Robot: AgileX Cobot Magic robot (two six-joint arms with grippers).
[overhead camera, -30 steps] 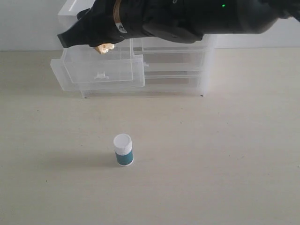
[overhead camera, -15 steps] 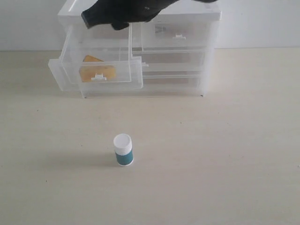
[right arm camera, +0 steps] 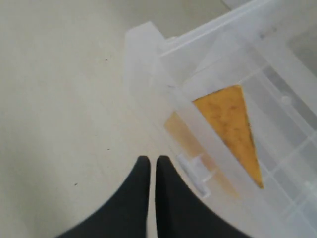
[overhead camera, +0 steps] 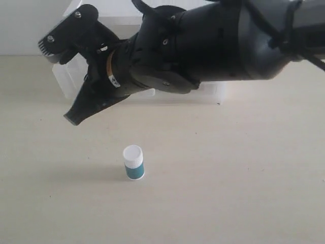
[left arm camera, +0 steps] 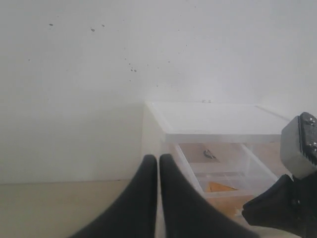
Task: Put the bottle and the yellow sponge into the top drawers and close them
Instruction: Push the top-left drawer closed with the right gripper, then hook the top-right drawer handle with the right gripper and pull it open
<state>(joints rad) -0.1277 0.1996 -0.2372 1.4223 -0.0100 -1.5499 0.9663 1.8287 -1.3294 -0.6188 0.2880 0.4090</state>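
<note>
The bottle (overhead camera: pixel 133 162) stands upright on the table, white cap up, apart from both grippers. My right gripper (overhead camera: pixel 72 118) (right arm camera: pixel 149 159) is shut and empty, reaching across to the left, low in front of the pulled-out top left drawer (right arm camera: pixel 141 42) and next to its tab handle (right arm camera: pixel 195 172). The yellow sponge (right arm camera: pixel 232 128) (left arm camera: pixel 220 187) lies inside that drawer. My left gripper (left arm camera: pixel 158 157) is shut and empty, hanging off the side of the white cabinet (left arm camera: pixel 213 120). The top right drawer is hidden behind my right arm.
My right arm (overhead camera: pixel 203 46) covers most of the cabinet in the exterior view; only parts of its white top and lower front edge, the drawer's left corner (overhead camera: pixel 62 77) and the cabinet's right foot (overhead camera: pixel 219 96) show. A white wall (left arm camera: pixel 99 74) stands behind the cabinet.
The sponge left my right gripper and dropped into the open top left drawer. My right arm then swung down in front of the cabinet, with its gripper shut low before the drawer front.
</note>
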